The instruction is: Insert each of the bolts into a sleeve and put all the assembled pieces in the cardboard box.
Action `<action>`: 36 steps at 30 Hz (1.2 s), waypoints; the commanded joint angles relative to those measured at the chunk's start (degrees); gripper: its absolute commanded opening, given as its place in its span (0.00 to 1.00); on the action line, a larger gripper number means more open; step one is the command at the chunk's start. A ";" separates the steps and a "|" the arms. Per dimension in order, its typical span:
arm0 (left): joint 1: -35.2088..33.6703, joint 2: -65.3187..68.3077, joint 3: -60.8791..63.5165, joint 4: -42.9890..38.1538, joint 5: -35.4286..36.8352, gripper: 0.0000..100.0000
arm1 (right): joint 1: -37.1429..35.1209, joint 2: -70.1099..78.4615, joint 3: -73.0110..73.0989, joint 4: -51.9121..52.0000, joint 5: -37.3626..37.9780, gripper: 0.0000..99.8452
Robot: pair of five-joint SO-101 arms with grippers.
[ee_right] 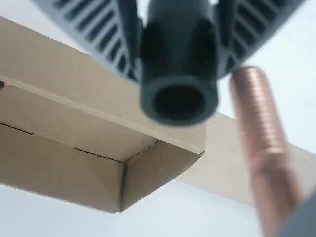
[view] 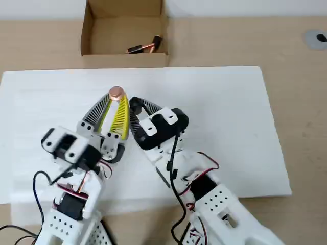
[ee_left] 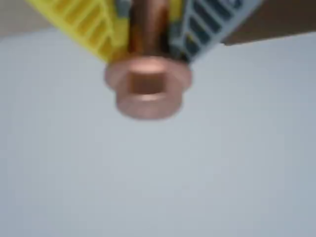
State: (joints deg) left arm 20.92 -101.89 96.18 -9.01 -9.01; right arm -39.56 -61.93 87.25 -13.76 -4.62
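- The left end effector (view: 116,104) sits over the left half of the white sheet (view: 225,132). Its yellow finger (ee_left: 84,22) and grey finger (ee_left: 212,22) are pinching a copper bolt (view: 116,94).
- The bolt stands upright, across the fingers. Its wide head (ee_left: 148,88) sticks out past the fingertips and points up, toward the cameras.
- Just to the right, the right end effector (view: 140,108) is pinching a black sleeve (view: 135,105) between its grey fingers (ee_right: 94,29).
- The sleeve also stands roughly upright, across its fingers. Its open round hole (ee_right: 178,99) faces up, toward the wrist camera.
- In the right wrist view, the bolt's threaded stem (ee_right: 261,148) is just beside the sleeve, nearly side by side with it. It is outside the hole.
- The box stands on the tan surface (view: 301,102), past the far edge of the sheet. Two copper and black pieces lie inside, near its right wall.
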 commanded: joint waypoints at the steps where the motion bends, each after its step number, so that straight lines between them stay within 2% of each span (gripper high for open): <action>1: -0.35 -0.31 -3.08 -1.85 1.76 0.01 | -0.57 -1.36 -0.13 -0.09 -0.44 0.01; 7: 1.23 -0.48 -2.81 -2.02 1.76 0.01 | -0.84 -1.27 -0.13 0.00 -0.26 0.01; 13: 1.85 -2.77 -4.40 -13.27 1.23 0.01 | -0.84 -1.27 0.13 0.09 -0.26 0.01; 17: 2.11 -2.68 -5.19 -19.69 -2.46 0.01 | -0.84 -1.36 1.71 0.09 -0.26 0.01; 24: 2.64 -2.59 -2.29 -15.47 -1.05 0.01 | -0.84 -1.36 1.80 0.00 -0.26 0.01; 30: 5.54 -2.59 -2.37 -5.10 4.31 0.01 | -0.84 -1.36 1.71 0.00 -0.18 0.01; 36: 5.45 -2.59 -2.37 -4.57 5.10 0.01 | -0.75 -1.36 1.71 0.00 -0.18 0.01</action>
State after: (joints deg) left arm 26.11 -103.82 94.77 -13.93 -4.35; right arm -39.65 -62.02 89.19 -13.76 -4.70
